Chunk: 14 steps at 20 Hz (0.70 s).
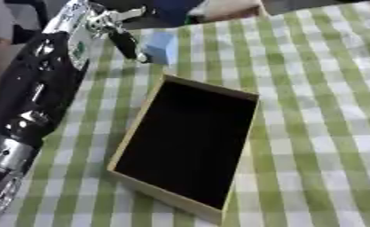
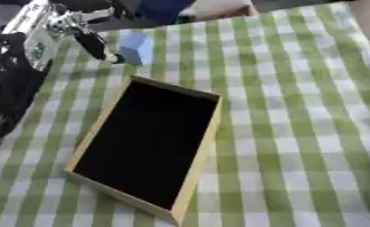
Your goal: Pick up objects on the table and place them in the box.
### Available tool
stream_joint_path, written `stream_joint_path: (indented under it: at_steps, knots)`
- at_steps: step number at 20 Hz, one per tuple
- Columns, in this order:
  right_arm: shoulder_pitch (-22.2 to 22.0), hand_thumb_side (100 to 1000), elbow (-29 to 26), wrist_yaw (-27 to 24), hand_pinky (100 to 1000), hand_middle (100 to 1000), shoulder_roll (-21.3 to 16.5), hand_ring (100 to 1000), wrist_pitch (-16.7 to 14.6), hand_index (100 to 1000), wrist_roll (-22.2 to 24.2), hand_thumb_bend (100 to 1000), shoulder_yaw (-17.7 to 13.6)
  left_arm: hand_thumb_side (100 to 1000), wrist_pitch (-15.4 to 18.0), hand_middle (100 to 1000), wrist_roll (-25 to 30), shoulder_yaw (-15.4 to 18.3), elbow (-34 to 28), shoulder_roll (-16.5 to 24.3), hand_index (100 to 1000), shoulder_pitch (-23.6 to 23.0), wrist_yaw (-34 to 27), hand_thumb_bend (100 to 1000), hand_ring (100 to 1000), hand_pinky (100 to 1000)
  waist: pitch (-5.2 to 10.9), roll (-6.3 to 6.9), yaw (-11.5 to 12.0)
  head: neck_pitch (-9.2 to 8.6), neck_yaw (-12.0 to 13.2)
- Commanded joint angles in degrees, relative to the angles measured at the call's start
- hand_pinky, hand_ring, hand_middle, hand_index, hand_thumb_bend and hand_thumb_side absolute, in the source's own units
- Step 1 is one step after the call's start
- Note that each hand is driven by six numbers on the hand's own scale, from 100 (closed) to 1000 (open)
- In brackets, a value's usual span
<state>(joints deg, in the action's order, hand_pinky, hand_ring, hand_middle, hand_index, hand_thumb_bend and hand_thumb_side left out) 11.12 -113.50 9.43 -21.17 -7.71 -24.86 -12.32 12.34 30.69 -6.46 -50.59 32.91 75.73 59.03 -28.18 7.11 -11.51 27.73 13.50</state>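
Reaching in from the nine o'clock edge toward eleven o'clock, the robot's black and silver left arm (image 1: 32,102) stretches across a tabletop (image 1: 320,111) covered with a green and white checked cloth. Its left hand (image 1: 116,27) sits near the far edge at about eleven o'clock, with dark fingers (image 1: 129,44) pointing down and toward one o'clock. The fingertips lie right at the near left side of a small light blue block (image 1: 162,46), which stands on the cloth at about twelve o'clock. Whether the fingers actually pinch the block or only touch it, I cannot tell, as that part is blurred.

At the middle of the view lies a shallow rectangular box with pale tan cardboard walls and a black inside (image 1: 133,133). It lies askew, its long sides running from about one o'clock down to seven o'clock, and nothing shows inside it. The blue block stands just beyond the box's far corner, apart from it.

Beyond the tabletop's far edge at twelve o'clock show a dark blue shape (image 2: 163,9) and a pale tan shape (image 2: 222,9), too blurred to make out. The right hand shows in neither view.
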Motion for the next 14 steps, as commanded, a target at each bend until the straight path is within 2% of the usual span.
stream_joint_path:
  at_steps: [1, 6, 14]
  knots:
    - [0.49, 1000, -1.09, -0.05, 669, 614, -1.38, 714, -0.21, 821, -0.02, 100, -0.14, 174, -0.41, 871, -0.07, 0.95, -0.41, 2.28, 912, 1.27, -0.35, 509, 881, 859, 0.99, -0.27, -0.21, -0.7, 0.51]
    - [0.72, 1000, -1.09, -0.24, 668, 613, -1.14, 714, -0.19, 821, -0.03, 100, -0.16, 172, -0.56, 865, -0.41, 1.22, -0.55, 2.48, 909, 1.39, -1.58, 492, 875, 854, 0.08, -0.13, -0.64, -0.2, 1.55]
    - [1.0, 1000, -1.09, -0.32, 667, 612, -0.81, 714, -0.15, 820, -0.17, 100, -0.23, 141, -1.55, 875, -1.55, 1.48, -0.94, 2.99, 913, 1.3, -2.16, 477, 883, 854, -1.32, 0.42, -1.76, -1.0, 2.78]
